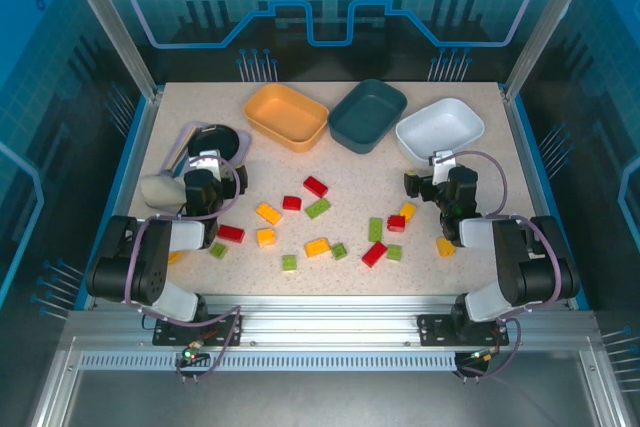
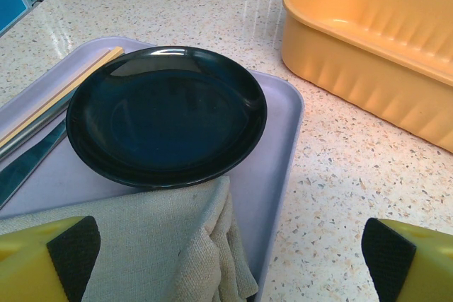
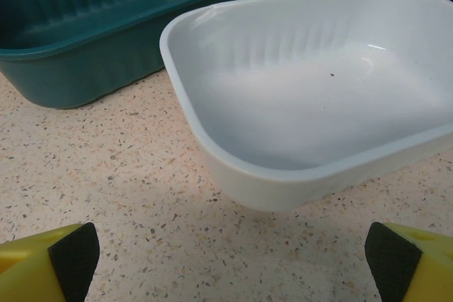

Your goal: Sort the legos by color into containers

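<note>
Zero legos [image 1: 318, 209] are sorted; all lie scattered on the near tabletop [image 1: 350, 172], the oblong ones pointing various ways. My left tool [image 2: 230, 263] hangs released and empty by the orange tub [image 1: 287, 115], whose long axis runs far-left to near-right. The teal tub [image 1: 367, 114] and white tub [image 1: 440, 128] slant oppositely; all three are empty. My right tool [image 3: 226, 259] gapes, holding nothing, facing the white tub.

Orange tub [image 1: 287, 115], teal tub [image 1: 368, 114], white tub [image 1: 440, 129]; black plate [image 2: 166, 114]
</note>
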You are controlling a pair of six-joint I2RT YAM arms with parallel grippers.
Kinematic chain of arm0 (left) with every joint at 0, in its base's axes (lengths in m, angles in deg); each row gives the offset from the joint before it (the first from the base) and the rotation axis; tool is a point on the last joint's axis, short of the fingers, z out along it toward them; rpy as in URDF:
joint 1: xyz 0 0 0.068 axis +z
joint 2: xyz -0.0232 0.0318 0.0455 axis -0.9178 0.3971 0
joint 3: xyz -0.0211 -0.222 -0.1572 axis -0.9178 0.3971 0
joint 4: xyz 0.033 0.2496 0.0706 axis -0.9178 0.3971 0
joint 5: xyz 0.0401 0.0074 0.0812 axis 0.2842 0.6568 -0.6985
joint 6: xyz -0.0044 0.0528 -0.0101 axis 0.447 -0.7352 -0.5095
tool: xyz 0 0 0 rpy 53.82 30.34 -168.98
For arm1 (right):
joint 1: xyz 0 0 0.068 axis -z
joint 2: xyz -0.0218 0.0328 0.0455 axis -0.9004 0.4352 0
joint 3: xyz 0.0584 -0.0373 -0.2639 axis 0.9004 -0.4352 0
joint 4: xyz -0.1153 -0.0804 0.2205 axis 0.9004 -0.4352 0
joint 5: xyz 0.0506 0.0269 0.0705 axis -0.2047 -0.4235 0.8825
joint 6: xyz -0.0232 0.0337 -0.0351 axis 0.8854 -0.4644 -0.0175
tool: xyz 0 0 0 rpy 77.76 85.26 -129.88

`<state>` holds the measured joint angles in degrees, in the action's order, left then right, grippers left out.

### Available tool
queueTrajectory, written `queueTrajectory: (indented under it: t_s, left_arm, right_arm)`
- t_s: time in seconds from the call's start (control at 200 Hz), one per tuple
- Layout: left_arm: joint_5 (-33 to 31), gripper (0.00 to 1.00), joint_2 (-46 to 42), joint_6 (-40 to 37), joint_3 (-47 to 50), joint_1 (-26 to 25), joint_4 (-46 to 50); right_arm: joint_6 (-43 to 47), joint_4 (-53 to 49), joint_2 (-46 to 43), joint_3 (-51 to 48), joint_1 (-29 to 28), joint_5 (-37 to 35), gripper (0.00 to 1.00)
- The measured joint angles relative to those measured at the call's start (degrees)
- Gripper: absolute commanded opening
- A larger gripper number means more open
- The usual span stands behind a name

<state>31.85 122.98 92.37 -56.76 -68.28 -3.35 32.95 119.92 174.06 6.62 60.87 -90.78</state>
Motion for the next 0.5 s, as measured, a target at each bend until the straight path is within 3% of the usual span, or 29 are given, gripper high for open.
queueTrajectory:
  t_s: [0.255,0.38,0.5]
  left_arm:
    - [0.0,0.99,-0.1,-0.2,-0.1,-0.1,0.4]
    - [-2.8,0.99,-3.4,-1.7,-3.7,-3.2,11.0]
    - [-8.6,0.99,-10.2,-1.1,-10.2,-9.3,19.6]
  right_arm:
    - [0.0,-0.3,-0.1,0.2,0.0,0.0,1.0]
    - [-0.2,-11.1,-4.3,4.5,-0.6,-2.7,1.0]
    - [-0.7,-17.9,-14.6,9.8,-2.4,-7.7,1.0]
